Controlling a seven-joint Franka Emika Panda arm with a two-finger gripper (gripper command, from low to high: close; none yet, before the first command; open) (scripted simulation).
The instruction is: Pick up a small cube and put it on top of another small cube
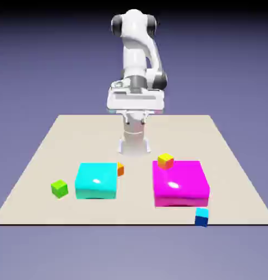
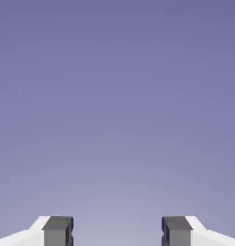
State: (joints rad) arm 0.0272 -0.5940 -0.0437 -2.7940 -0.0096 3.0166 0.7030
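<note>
Glossy two-tone cube sits far right of matte lime-green cube.

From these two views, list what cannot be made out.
- Small orange cube, exterior view: mostly hidden behind the big cyan block.
- Table and all cubes, hand view: absent; only backdrop shows beyond the gripper.
- Gripper, exterior view: fingertips not distinguishable against the arm.
- Lime-green cube: too small for surface detail.

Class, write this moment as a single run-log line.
gripper: open, empty, sees only backdrop | lime-green cube: on table, left of cyan block in exterior view, untouched | stack: not started
</note>
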